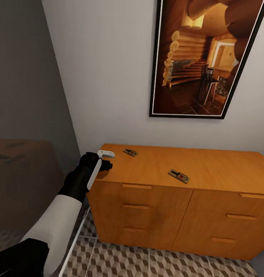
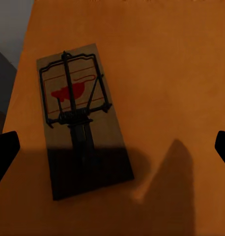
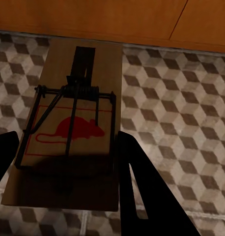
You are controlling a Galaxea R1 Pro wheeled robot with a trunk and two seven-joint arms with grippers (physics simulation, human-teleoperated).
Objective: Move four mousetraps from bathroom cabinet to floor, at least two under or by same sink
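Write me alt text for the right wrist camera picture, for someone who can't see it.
A tan wooden mousetrap with dark wire parts and a red mouse mark sits between the right gripper's black fingers, above the cube-patterned bathroom floor. The orange-brown cabinet runs along the far edge.

The room is softly lit and a bit blurry. A dark shadow lies across the near mousetrap point(image 2: 80, 123) and the cabinet point(image 2: 156, 98) top.

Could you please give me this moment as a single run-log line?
left gripper: open over cabinet top, above one mousetrap | right gripper: shut on second mousetrap above bathroom floor | another mousetrap on cabinet
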